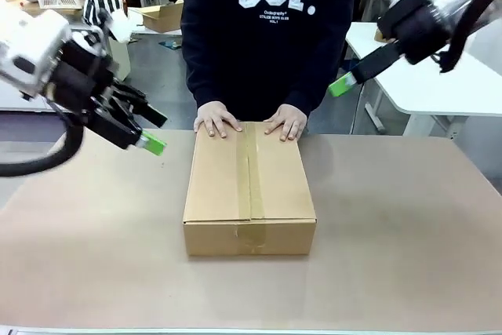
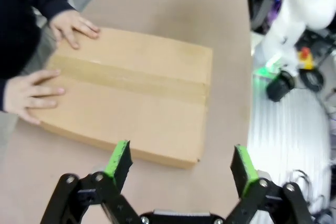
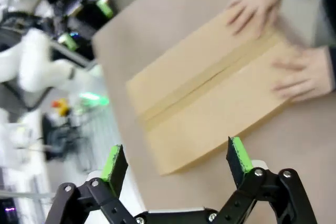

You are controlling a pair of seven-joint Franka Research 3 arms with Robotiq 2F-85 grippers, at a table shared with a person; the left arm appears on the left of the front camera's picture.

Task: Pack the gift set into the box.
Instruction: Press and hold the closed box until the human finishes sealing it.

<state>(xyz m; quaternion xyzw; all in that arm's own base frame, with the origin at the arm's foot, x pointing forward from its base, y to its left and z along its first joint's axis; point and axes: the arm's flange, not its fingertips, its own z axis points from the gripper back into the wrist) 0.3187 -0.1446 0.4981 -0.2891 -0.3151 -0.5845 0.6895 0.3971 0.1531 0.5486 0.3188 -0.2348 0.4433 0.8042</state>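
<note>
Box (image 1: 249, 186) shut and taped: packing looks done.
Left end effector (image 2: 181, 161) and right end effector (image 3: 176, 157) hang released, clear of the box at the middle of the bench (image 1: 392, 217); gift set presumably sealed inside; a person's hands (image 1: 217, 119) rest on its far end.

free: table (image 1: 392, 256) round the box (image 1: 249, 182) | blocked: box's far edge — person's hands (image 1: 217, 119)

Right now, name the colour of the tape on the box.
Tan-brown tape on the box; front view shows it best.
</note>
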